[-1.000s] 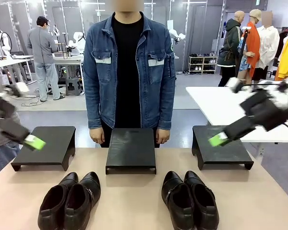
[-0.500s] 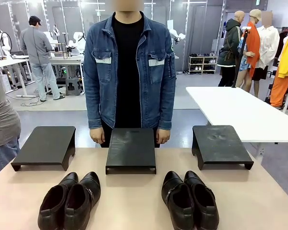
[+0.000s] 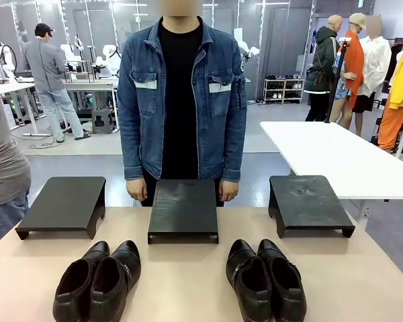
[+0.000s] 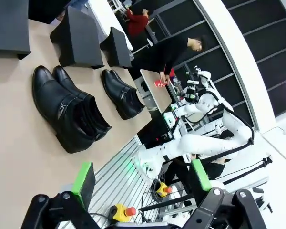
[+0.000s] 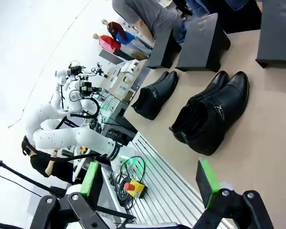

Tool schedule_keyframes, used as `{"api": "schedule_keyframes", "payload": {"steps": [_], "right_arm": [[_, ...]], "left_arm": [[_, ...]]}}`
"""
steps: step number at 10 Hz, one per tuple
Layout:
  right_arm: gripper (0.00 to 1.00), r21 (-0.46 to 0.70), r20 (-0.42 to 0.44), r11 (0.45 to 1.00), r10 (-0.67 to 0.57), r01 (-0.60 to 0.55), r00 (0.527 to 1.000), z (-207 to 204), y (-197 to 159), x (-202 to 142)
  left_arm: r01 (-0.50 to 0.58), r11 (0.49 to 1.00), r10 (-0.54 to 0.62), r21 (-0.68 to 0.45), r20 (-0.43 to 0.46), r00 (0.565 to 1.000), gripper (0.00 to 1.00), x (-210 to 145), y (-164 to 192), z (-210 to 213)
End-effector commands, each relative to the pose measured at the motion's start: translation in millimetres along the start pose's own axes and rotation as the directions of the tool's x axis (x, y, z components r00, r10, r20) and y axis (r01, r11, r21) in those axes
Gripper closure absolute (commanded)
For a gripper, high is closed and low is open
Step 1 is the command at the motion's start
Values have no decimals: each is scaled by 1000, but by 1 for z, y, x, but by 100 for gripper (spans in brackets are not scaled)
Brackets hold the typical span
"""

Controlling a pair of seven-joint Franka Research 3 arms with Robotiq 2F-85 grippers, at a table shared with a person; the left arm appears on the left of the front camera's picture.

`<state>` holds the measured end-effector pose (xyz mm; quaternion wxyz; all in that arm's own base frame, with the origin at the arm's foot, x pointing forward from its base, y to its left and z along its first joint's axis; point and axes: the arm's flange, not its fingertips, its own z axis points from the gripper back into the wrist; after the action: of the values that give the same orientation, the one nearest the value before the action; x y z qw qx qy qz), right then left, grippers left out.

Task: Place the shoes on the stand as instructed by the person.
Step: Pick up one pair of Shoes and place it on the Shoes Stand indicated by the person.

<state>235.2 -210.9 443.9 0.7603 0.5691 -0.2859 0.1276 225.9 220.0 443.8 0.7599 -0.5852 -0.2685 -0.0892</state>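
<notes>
4 glossy black shoes are sitting on 1 table (image 3: 188, 295) as 2 pairs: the left pair (image 3: 97, 280) and the right pair (image 3: 265, 280). 3 black stands are standing behind them: the left stand (image 3: 62, 203), the middle stand (image 3: 183, 208) and the right stand (image 3: 309, 201). 1 person (image 3: 181, 100) is standing at the far side.

Left tool (image 4: 140, 175), right tool (image 5: 148, 175): black, 2 green pads (image 4: 84, 175).
</notes>
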Motion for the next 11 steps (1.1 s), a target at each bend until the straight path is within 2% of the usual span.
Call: {"api": "schedule_keyframes", "payload": {"steps": [1, 2, 3, 11], "right_arm": [[0, 9, 4, 1000, 25, -25, 1000, 2, 2, 5], [0, 11, -6, 999, 33, -33, 999, -2, 1, 5], [0, 4, 4, 1000, 0, 0, 1000, 3, 0, -2], [0, 4, 4, 1000, 0, 0, 1000, 3, 0, -2]], "left_arm": [[29, 999, -30, 15, 24, 999, 0, 11, -8, 3], [45, 999, -45, 19, 0, 999, 0, 13, -9, 0], [2, 1000, -2, 10, 14, 1000, 0, 1, 0, 3], [2, 1000, -2, 10, 14, 1000, 0, 1, 0, 3]]}}
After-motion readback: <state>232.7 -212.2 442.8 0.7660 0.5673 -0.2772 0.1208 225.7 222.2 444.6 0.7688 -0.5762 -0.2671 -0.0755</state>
